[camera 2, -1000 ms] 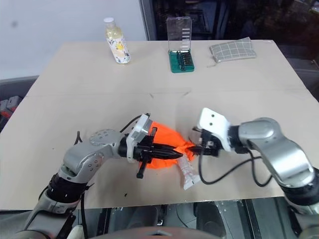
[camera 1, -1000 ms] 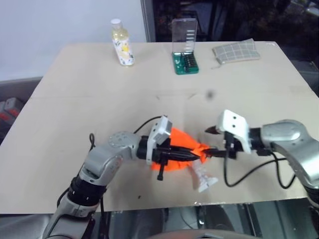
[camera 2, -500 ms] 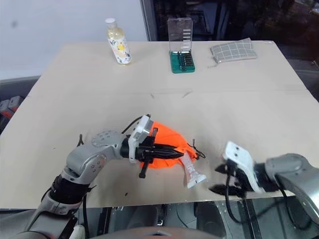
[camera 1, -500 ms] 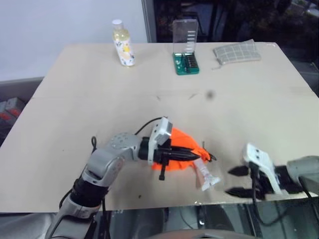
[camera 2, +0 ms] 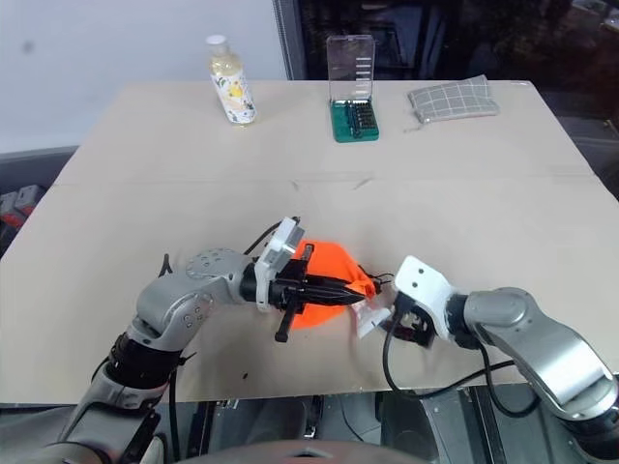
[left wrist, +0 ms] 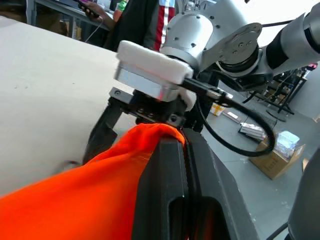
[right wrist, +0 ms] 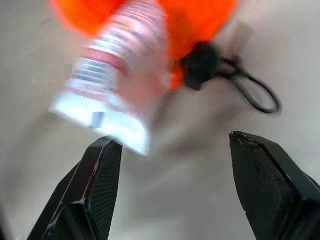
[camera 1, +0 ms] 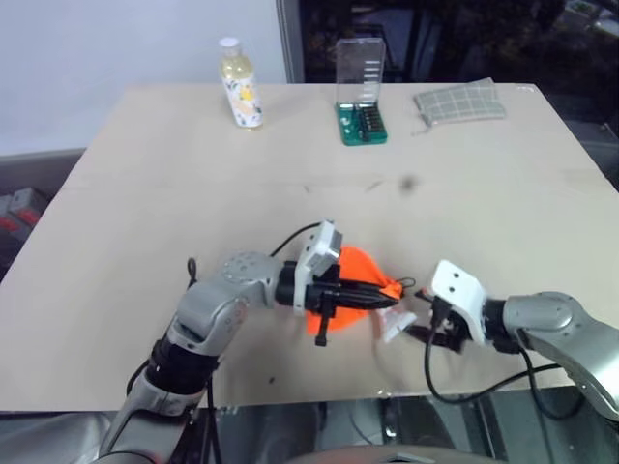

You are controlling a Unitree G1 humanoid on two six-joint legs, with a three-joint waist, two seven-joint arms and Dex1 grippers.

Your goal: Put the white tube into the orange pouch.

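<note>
The white tube [right wrist: 117, 75] sticks partway out of the mouth of the orange pouch [camera 2: 324, 288], crimped end outward and angled down toward the counter [camera 1: 290, 174], near its front edge. The left gripper [left wrist: 182, 165] is clamped on the pouch's fabric at the rim, fingers pressed together with orange cloth bunched against them. The right gripper [right wrist: 172, 192] has its fingers spread wide, just short of the tube's crimped end and touching nothing; the crimp lies closer to one finger than the other.

The main risk, as it looks, is that the tube is not securely inside. How deep it sits cannot be told, since the pouch hides the capped end. If the right gripper pushes off-centre, the flat tube could pivot on the pouch rim and slide back out onto the counter, or over the nearby edge. A closing grip from this offset could also catch only a corner of the crimp and flick the tube sideways.

A second hazard is the black drawstring cord [right wrist: 235, 82] with its toggle, lying loose beside the tube. A finger that comes in wide could snag the cord and drag the pouch instead of the tube.

Third, the left gripper holds only soft fabric. A firm push might collapse the opening or pull the cloth out of that pinch, closing the mouth around the tube.
</note>
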